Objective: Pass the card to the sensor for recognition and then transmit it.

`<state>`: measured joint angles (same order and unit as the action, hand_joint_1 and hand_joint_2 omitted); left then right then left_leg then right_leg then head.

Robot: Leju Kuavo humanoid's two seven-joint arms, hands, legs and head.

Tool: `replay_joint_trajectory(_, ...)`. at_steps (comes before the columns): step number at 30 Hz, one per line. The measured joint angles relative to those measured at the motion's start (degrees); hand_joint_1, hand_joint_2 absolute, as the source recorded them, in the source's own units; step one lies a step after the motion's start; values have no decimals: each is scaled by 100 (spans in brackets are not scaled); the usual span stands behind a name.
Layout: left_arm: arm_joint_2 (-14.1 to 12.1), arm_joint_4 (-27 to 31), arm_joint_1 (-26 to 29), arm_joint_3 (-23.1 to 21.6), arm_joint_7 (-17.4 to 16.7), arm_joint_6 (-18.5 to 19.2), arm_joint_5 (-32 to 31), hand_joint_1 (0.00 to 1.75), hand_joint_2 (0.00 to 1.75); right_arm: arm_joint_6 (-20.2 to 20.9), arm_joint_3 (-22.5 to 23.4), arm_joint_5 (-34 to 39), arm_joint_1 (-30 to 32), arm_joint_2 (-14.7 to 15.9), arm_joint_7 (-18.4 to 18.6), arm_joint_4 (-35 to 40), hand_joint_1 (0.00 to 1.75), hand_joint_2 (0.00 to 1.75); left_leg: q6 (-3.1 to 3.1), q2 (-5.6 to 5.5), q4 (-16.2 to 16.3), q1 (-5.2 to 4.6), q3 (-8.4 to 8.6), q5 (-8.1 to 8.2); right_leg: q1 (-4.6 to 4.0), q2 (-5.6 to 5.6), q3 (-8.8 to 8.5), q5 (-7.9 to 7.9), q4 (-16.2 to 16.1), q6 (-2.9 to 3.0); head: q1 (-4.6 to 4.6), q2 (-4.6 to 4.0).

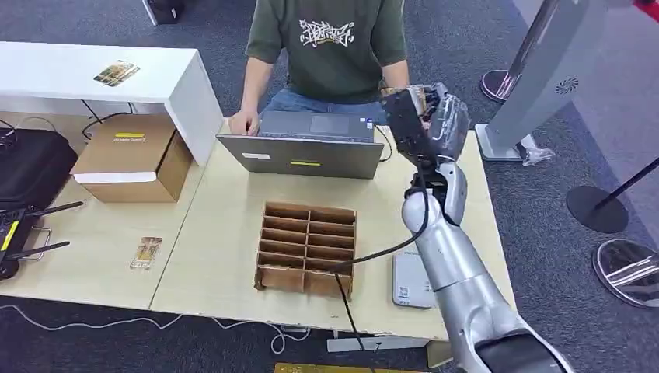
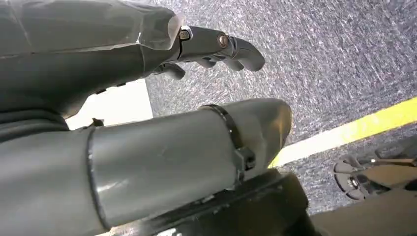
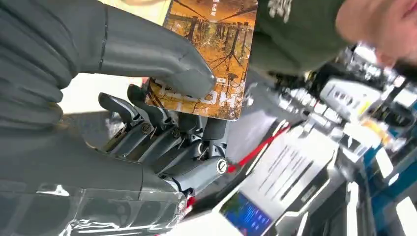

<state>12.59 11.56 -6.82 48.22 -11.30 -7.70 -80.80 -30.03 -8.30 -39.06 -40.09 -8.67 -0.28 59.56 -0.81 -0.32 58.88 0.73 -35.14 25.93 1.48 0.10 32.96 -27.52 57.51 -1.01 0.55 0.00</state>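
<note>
While the right robot hand (image 1: 429, 116) is raised above the far right side of the tabletop (image 1: 217, 233), it pinches the card (image 3: 209, 54) between its thick thumb and the darker fingers (image 3: 162, 120) folded behind it; the right wrist view shows the thumb pad pressed on the card's lower half. The card is orange-brown with a picture of trees and some white lettering that I cannot read from this angle. It sits up in the air in front of the person (image 1: 330, 47) seated behind the open laptop (image 1: 307, 151), so the step in hand looks like the handover rather than the scan.

To do it well, I judge the robot hand should keep the free end of the card pointing toward the person, hold steady, and only loosen the thumb once the person has a grip, since the pinch covers a small part of the card and it could slip or twist.

The white flat device (image 1: 412, 281) near the front right edge, likely the sensor, carries a small printed label too small to read. The person's dark green shirt bears a white graffiti-style print, illegible here. A second similar card (image 1: 146, 252) lies on the left of the tabletop, and a divided cardboard box (image 1: 307, 249) stands in the middle.

The left robot hand (image 2: 216, 46) hangs over grey carpet with its fingers loosely curled, holding nothing.
</note>
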Motion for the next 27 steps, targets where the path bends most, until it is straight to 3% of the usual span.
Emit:
replay_joint_trajectory(10, 7, 0, 67, 0, -4, -122, -13, 0, 0, -109, 476, 13, 562, 310, -87, 509, 175, 175, 9, 6, 0, 0, 0, 6, -1, 5, 2, -1, 0, 0, 0, 0)
replay_joint_trajectory(27, -42, 0, 169, 90, 118, -79, 144, 0, 0, -122, 754, -39, 1436, 363, -186, 1257, 175, 175, 12, 5, 0, 0, -2, 9, 0, 5, 2, -5, -1, -6, 0, 0)
